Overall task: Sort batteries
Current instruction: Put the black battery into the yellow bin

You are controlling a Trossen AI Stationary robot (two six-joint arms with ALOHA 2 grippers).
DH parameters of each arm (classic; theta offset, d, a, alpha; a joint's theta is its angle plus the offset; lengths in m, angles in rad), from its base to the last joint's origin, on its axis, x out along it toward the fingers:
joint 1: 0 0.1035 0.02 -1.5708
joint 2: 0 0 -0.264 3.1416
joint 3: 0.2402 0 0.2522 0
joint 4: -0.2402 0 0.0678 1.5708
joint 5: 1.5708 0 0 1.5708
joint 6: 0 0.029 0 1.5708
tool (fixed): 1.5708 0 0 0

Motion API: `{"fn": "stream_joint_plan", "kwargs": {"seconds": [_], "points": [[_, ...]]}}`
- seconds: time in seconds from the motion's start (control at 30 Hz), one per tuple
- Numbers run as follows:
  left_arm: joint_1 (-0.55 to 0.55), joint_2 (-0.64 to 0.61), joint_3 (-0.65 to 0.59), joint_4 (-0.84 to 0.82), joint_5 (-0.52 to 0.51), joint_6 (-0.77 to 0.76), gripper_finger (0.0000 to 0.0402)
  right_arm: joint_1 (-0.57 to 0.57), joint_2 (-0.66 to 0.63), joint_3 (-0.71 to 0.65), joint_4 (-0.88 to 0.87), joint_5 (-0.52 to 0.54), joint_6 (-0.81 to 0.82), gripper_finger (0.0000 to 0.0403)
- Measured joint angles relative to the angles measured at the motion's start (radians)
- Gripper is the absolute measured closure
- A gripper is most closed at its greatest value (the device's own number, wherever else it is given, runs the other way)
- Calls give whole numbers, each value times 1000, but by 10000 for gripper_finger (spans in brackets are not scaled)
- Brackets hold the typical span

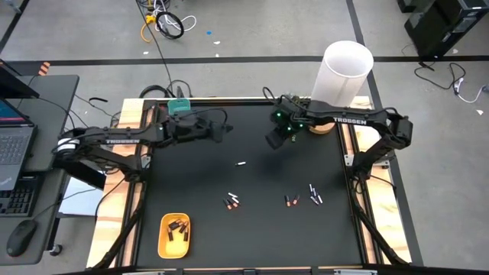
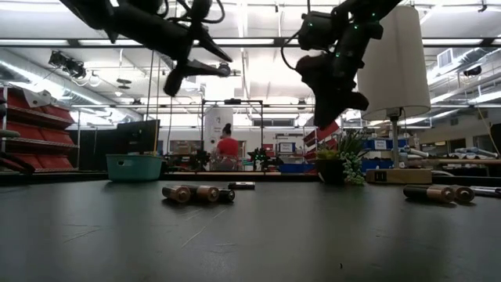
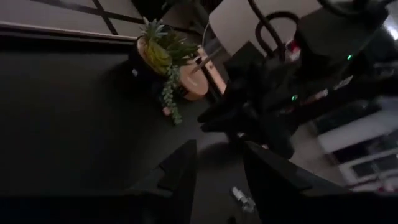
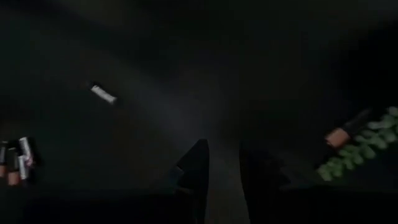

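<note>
Small batteries lie scattered on the black table: a pale one [image 1: 241, 163] near the middle, a dark pair [image 1: 232, 202] toward the near edge, one more [image 1: 290, 201] and a pale group [image 1: 315, 193] to the right. The yellow oval tray [image 1: 162, 244] at the near left holds several dark batteries. The teal tray [image 1: 179, 105] stands at the far edge. My left gripper [image 1: 224, 131] hovers high over the far middle, open and empty [image 3: 217, 146]. My right gripper [image 1: 273, 140] hangs beside it, slanting down, with a narrow empty gap between its fingers [image 4: 224, 149].
A lamp with a white shade [image 1: 344, 72] and a small potted plant [image 3: 158, 53] stand at the far right corner, behind my right arm. A desk with a laptop and a mouse [image 1: 19, 237] is left of the table. A person [image 2: 227, 147] shows far off in the room.
</note>
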Motion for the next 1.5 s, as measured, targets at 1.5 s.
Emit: {"fn": "stream_joint_plan", "kwargs": {"seconds": [1.5], "points": [[276,119,161,-124,534,237,255,166,-275,-427,350,592,804,317]]}}
